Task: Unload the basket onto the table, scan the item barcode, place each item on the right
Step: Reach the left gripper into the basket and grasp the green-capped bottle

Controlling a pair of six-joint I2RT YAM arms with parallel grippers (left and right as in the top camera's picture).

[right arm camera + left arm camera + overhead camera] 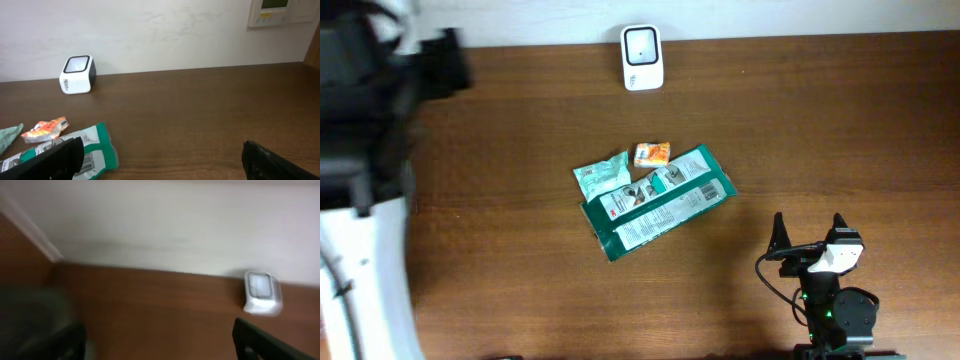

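Note:
The white barcode scanner [642, 57] stands at the table's far edge by the wall; it also shows as the scanner [260, 292] and the scanner [77, 74]. A green and white package [660, 202] lies flat mid-table, its barcode [89, 161] facing up. Beside it lie a small orange packet [652, 153] and a pale green packet [602, 177]. My right gripper [810, 235] sits open near the front right, empty, with the package [85, 150] by its left finger. My left gripper [160, 342] is open over bare table at the far left, holding nothing.
The left arm's dark, blurred body [360, 90] and a white base [365, 280] fill the left side. A wall [160, 30] backs the table, with a wall panel [275, 12] at upper right.

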